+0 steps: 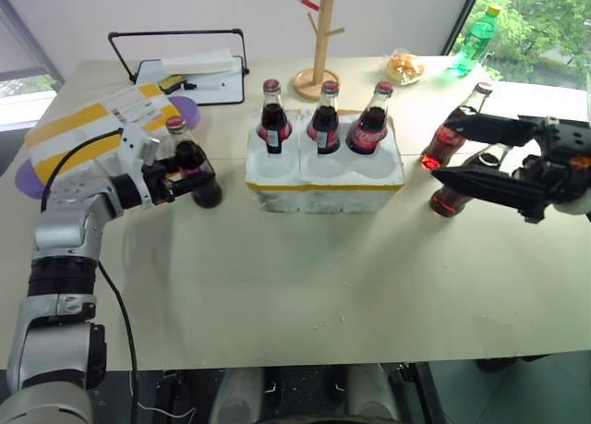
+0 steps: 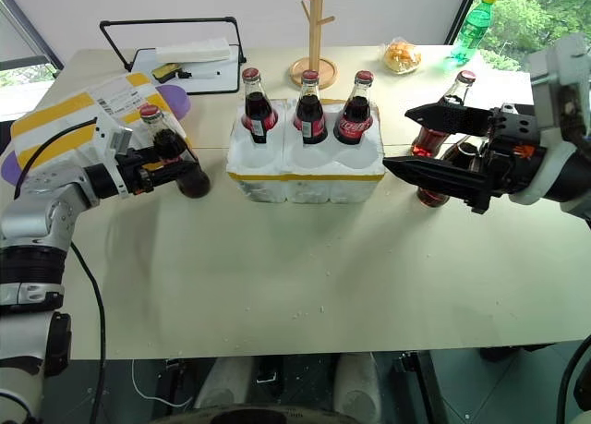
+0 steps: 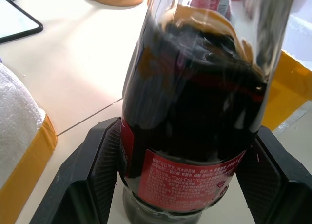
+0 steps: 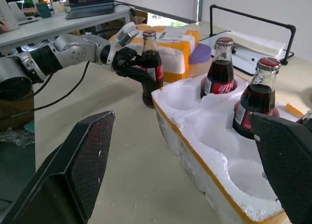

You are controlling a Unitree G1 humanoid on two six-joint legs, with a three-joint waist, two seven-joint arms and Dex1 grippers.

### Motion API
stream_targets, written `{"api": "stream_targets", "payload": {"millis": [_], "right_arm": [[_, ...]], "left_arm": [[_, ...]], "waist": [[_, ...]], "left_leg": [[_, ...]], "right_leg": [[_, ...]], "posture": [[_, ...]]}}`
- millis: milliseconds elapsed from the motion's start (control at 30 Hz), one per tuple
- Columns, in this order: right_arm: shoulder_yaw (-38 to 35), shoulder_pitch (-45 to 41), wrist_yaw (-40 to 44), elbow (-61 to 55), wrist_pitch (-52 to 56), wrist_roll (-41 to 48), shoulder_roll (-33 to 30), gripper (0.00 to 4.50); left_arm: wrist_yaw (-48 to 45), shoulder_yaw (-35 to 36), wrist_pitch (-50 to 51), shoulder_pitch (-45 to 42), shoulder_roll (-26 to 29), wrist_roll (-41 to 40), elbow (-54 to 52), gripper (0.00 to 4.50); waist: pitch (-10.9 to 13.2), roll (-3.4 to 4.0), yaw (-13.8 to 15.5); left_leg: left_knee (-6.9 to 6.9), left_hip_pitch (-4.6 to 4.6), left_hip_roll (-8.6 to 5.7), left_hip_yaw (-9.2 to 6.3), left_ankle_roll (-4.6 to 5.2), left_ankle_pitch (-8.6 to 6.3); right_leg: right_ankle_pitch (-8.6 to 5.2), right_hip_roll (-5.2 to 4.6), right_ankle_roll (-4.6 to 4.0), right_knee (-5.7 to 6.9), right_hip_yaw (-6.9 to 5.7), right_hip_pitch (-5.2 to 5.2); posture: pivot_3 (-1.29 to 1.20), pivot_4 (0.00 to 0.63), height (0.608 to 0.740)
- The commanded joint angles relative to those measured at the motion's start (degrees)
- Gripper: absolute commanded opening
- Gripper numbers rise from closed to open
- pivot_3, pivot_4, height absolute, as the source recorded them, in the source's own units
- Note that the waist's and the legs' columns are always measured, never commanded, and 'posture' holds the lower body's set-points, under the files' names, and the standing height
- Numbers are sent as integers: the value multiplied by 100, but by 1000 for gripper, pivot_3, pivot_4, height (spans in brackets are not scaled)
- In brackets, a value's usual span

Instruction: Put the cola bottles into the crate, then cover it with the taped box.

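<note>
On the pale table point(image 1: 277, 285), the low styrofoam crate point(image 1: 323, 179) sits mid-table with three cola bottles standing upright in its far row — left point(image 1: 273, 119), middle point(image 1: 324, 119) and right point(image 1: 370, 121) — while its three near wells are bare. A fourth cola bottle point(image 1: 191, 161) stands upright on the table left of the crate, well apart from it, its long axis vertical and red cap up. The left gripper point(image 1: 189, 176) has a finger on each side of this bottle's lower body; in the left wrist view the black pads point(image 3: 105, 165) sit against the glass at the red label, so it is pinching the bottle, whose cap is cut off there. Behind that arm lies the taped box point(image 1: 83, 128), partly hidden by the wrist, a purple thing poking out past its edges.

At the right, two more cola bottles stand upright: the farther one point(image 1: 452, 128) and a nearer one point(image 1: 459, 188). The right gripper point(image 1: 443, 151) hovers in front of them, fingers spread wide and holding nothing; its fingers hide much of the nearer bottle, and whether they touch either cannot be told.

The near half of the table is open. A wooden rack point(image 1: 320, 36), a black-framed tray point(image 1: 189, 68) and a green plastic bottle point(image 1: 476, 38) stand along the far edge.
</note>
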Motion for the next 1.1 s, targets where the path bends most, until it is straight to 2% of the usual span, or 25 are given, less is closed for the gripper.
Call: {"api": "stream_targets", "payload": {"millis": [33, 167, 300, 533, 767, 967, 1100], "right_arm": [[-89, 25, 23, -138, -144, -7, -62, 4500], [-31, 87, 31, -158, -192, -69, -55, 4500], [29, 95, 17, -140, -222, -111, -13, 4500], [57, 129, -263, -146, -269, -82, 218, 4500], [-140, 421, -540, -327, -306, -77, 268, 4500], [-257, 627, -815, -539, -277, 97, 337, 4500], [-265, 692, -995, -630, -270, 185, 383, 4500]], "left_arm": [[-362, 5, 430, -303, 255, -246, -532, 2771], [-883, -4, 1079, -881, 580, -558, -848, 2771], [-1401, -202, 1305, -1764, 706, -597, -663, 2771], [-1885, -591, 1049, -3166, 132, -344, 373, 2771], [-1974, -1051, 287, -3307, -712, 132, 1082, 2771], [-1775, -1280, -357, -3020, -1050, 604, 1467, 2771], [-1786, -1287, -585, -2898, -1045, 784, 1496, 2771]], "waist": [[2, -4, -3], [25, -41, 4], [37, -63, 2], [36, -64, -2], [40, -69, -4], [41, -70, 1], [43, -73, 0]], "left_leg": [[0, 0, 0, 0, 0, 0], [2, -4, 0, -3, 0, 0], [5, -9, 0, -6, -2, 2], [5, -5, -4, 2, 1, 3], [5, -9, -5, 6, 1, 3], [5, -6, -3, 1, 1, 3], [14, -7, -4, -6, 2, 2]], "right_leg": [[0, 0, 0, 0, 0, 0], [0, 3, 0, 3, 0, -1], [0, 8, 1, 3, -1, -2], [1, 10, 8, 4, 0, 4], [2, 10, 11, 5, 0, 4], [3, 8, 12, 4, 0, 2], [4, 6, 11, 2, 0, 4]], "posture": [[0, 150, 740], [0, 150, 740], [0, 150, 740], [0, 150, 740], [0, 150, 740], [0, 150, 740], [0, 150, 740]]}}
